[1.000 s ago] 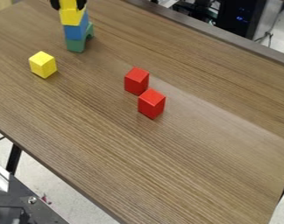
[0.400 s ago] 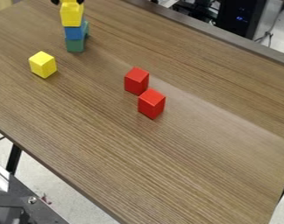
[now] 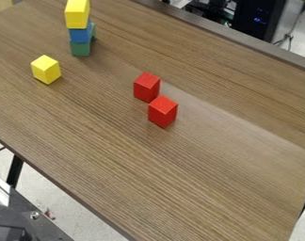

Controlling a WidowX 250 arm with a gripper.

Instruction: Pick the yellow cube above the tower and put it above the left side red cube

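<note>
Gripper's backed off the yellow cube point(image 3: 76, 16), upper left, so the pick's still to do; can't tell if jaws are open.

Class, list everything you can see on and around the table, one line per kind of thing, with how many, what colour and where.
Yellow block: one, yellow, top of the tower
Blue block: one, blue, middle of the tower
Green block: one, green, bottom of the tower
Yellow cube: one, yellow, on the table toward the left
Red cubes: two, red, close together near the middle
Table: one, brown wood grain, under the blocks
Table leg: one plainly seen, black, lower left
Electronic case: one, black with blue lights, beyond the far edge
Cables: several, dark, upper right
Metal frame: one, grey, lower-left corner
Floor: one, pale, beyond the table edges
</note>
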